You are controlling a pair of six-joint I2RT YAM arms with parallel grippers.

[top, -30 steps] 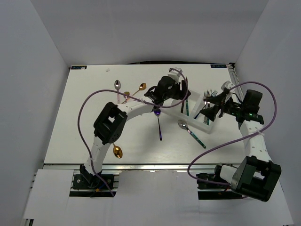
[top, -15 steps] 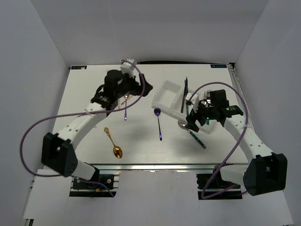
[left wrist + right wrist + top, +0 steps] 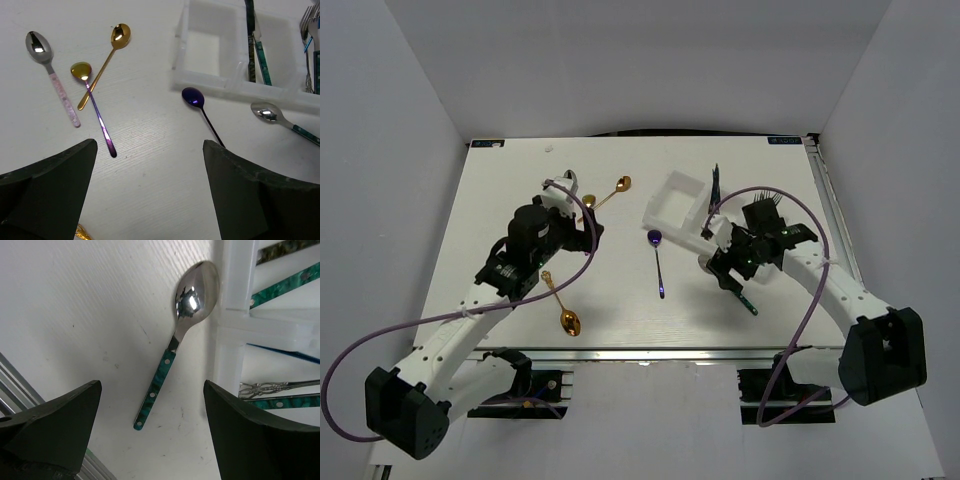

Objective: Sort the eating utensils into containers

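White table (image 3: 75, 300), green-handled spoon (image 3: 172, 347) beside tray (image 3: 235, 290), right claw (image 3: 150, 390) spread wide

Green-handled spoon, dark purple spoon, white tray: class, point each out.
Green-handled spoon (image 3: 195, 288), right wrist view, on its bowl.
Dark purple spoon (image 3: 193, 97), left wrist view, on its bowl.
White tray (image 3: 210, 82), left wrist view, on its near wall.

White tray (image 3: 210, 82), gold spoon (image 3: 100, 70), purple spoon (image 3: 193, 97), silver spoon (image 3: 171, 351) with mottled green handle.

Likely a lab (plain white walls (image 3: 390, 200) enclose table (image 3: 620, 310)).
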